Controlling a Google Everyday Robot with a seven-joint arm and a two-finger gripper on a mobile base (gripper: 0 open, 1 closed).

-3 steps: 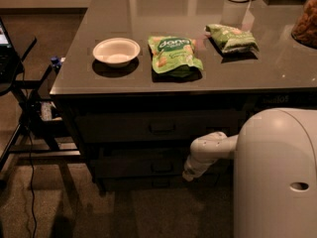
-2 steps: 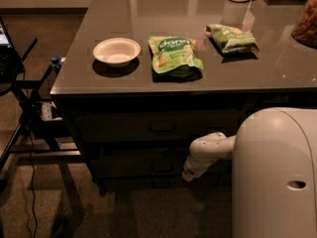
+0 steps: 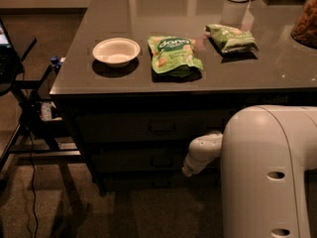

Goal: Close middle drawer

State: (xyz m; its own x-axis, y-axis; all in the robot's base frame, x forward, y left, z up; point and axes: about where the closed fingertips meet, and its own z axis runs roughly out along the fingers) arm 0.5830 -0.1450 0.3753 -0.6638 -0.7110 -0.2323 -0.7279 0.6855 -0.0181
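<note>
camera view: middle drawer (image 3: 133,159) dark, flush; gripper (image 3: 188,170) alongside

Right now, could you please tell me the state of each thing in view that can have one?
middle drawer: looks pushed in, about flush with the front above; too dark to be sure
top drawer: shut
bowl: upright, empty
front green bag: lying flat
back green bag: lying flat
gripper: low at the middle drawer's front, right of its handle

You see a glossy desk (image 3: 99,78), a shiny plastic snack bag (image 3: 174,55), and a smooth white hand (image 3: 189,168) at the matt middle drawer (image 3: 133,161).
</note>
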